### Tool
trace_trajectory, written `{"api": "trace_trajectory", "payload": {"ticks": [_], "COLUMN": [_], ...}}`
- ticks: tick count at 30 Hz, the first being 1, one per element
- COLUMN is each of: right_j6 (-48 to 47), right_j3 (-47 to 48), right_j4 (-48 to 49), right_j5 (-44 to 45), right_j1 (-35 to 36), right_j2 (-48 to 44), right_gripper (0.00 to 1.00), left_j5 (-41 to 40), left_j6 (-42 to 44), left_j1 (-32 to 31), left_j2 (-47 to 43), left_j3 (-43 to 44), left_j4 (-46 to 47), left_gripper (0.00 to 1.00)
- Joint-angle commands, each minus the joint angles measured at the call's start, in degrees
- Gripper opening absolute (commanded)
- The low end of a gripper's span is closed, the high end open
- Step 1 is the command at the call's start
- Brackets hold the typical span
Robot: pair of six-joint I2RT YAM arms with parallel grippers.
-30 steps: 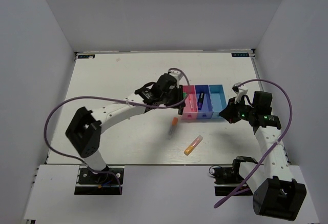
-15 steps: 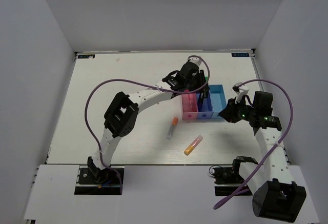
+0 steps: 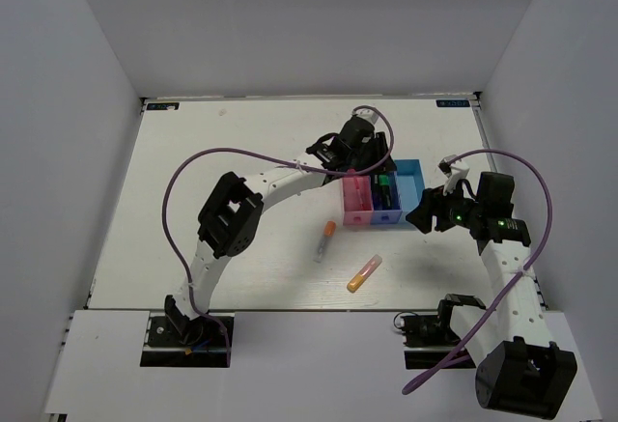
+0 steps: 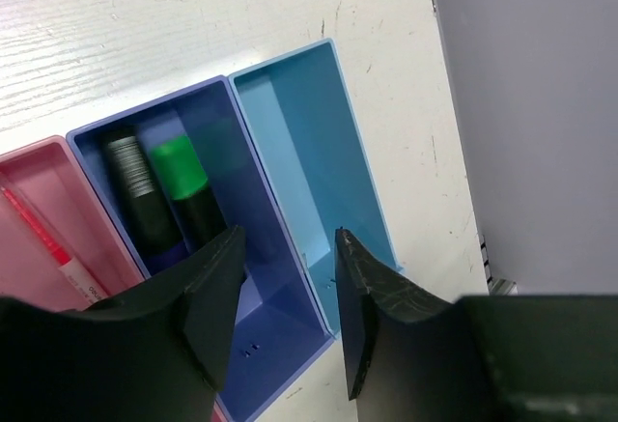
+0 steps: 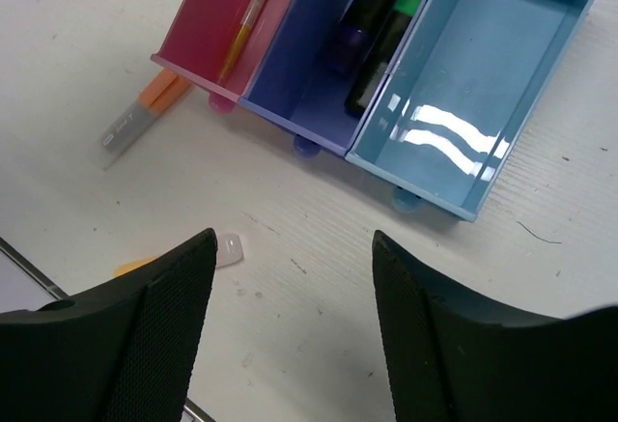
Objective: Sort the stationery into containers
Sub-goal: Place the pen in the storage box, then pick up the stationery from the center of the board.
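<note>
OK, through the left wrist cam I saw the left gripper (image 4: 287,248) hanging over the far end of the bin row, jaws apart w/ nothing between them. The gap framed the wall shared by the blue bin (image 4: 266,287) and the cyan bin (image 5: 473,65). The right gripper (image 5: 290,248) sat off the near right corner of the cyan bin, above the table (image 3: 222,171). Its jaws were spread wide and also held nothing. The three bins stood joined side by side, w/ the pink bin (image 5: 208,16) on the left, blue in the middle and cyan on the right. Inside the blue one I made out two black markers lying lengthwise next to each other, the green-capped marker (image 4: 182,176) and the purple-capped marker (image 5: 348,41). The pink bin held just one thin stick (image 4: 43,239), along its length. Out on the table the grey-orange marker (image 3: 324,241) lay just beside the near end of the pink bin, orange end toward it; I couldn't tell if they touched. The orange-pink highlighter (image 3: 364,273) lay nearer the arm bases, apart from the bins and btw the two arms.
</note>
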Motion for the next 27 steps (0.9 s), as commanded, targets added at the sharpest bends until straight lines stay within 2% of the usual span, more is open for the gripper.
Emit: {"api": "trace_trajectory", "payload": {"ticks": [1,2,4,5,6,7,8,9,10,11,12,13,14,15,16,18,19,20,22,24,27], "right_j6": [0.0,0.1,-0.2,-0.3,-0.4,-1.8,-3.1,-7.4,-14.7,-19.9,-33.9,-47.0,-61.7,-69.7,-84.8,-91.0,-94.2,-101.6,-106.0,-106.1,-100.6], "right_j3": [2.1,2.1,2.0,1.9,1.9,1.6,1.0,0.0,-0.7,-2.1,-2.5,-2.6,-2.5,-1.7,-1.5,-1.7,-1.5,-1.2,0.2,0.3,-2.2], "right_j4": [0.4,0.6,0.4,0.4,0.7,0.5,0.3,0.1,-1.7,-4.1,-13.9,-17.7,-21.6,-30.6,-36.4,-38.6,-40.9,-42.5,-44.2,-43.3,-34.3], "right_j5": [-0.1,-0.2,-0.5,-0.6,-0.9,-2.9,-4.6,-6.4,-15.4,-19.3,-24.5,-29.3,-32.2,-32.8,-33.2,-30.6,-29.8,-28.0,-26.6,-24.4,-16.2], "right_j1": [-0.3,-0.3,-0.2,-0.3,-0.4,-0.4,-0.3,-0.2,0.0,0.0,0.2,1.0,1.3,1.5,1.7,2.9,3.3,4.9,6.3,10.7,15.8], "right_j2": [-0.5,-0.5,-0.4,-0.7,-0.6,-0.9,-0.7,-0.7,-0.5,-0.3,0.9,1.2,1.8,3.3,3.9,6.0,7.6,9.8,14.1,15.5,16.3], "right_gripper": [0.68,0.64,0.56,0.40,0.31,0.24,0.21,0.25,0.29,0.34,0.47,0.52,0.56,0.63,0.66,0.66,0.66,0.66,0.66,0.66,0.66], "left_j5": [1.4,1.5,1.5,1.7,1.9,2.2,2.5,2.5,2.6,2.7,1.7,1.0,0.3,-2.0,-3.0,-4.4,-4.4,-4.4,-3.7,-3.7,-5.1], "left_j6": [-0.3,-0.1,0.2,0.3,0.5,2.1,2.9,3.7,7.1,8.4,10.9,13.2,15.7,16.9,19.2,21.8,22.4,23.5,24.5,24.8,25.1], "left_j1": [0.1,0.2,0.1,0.1,0.1,0.0,0.1,0.1,-0.2,-0.1,-0.1,0.0,0.0,0.0,0.1,1.0,1.4,1.8,2.3,2.5,3.0], "left_j2": [-2.1,-3.0,-3.8,-6.0,-7.0,-8.0,-10.6,-13.4,-17.0,-18.8,-22.9,-27.4,-29.6,-35.2,-36.8,-41.8,-43.2,-44.2,-49.1,-52.6,-57.6], "left_j3": [0.8,0.6,-1.0,-3.3,-4.1,-4.9,-6.8,-8.8,-10.2,-13.5,-17.3,-21.4,-23.4,-28.0,-29.2,-33.3,-34.3,-35.4,-40.8,-44.7,-51.1], "left_j4": [-0.3,-0.5,0.2,0.8,0.9,0.7,0.0,-2.1,-4.3,-5.4,-8.4,-11.2,-12.9,-18.6,-20.9,-29.1,-30.7,-32.1,-34.6,-35.2,-34.6], "left_gripper": [0.53,0.53,0.39,0.31,0.14,0.07,0.04,0.02,0.02,0.05,0.12,0.36,0.46,0.54,0.61,0.65,0.67,0.69,0.69,0.70,0.72]}}
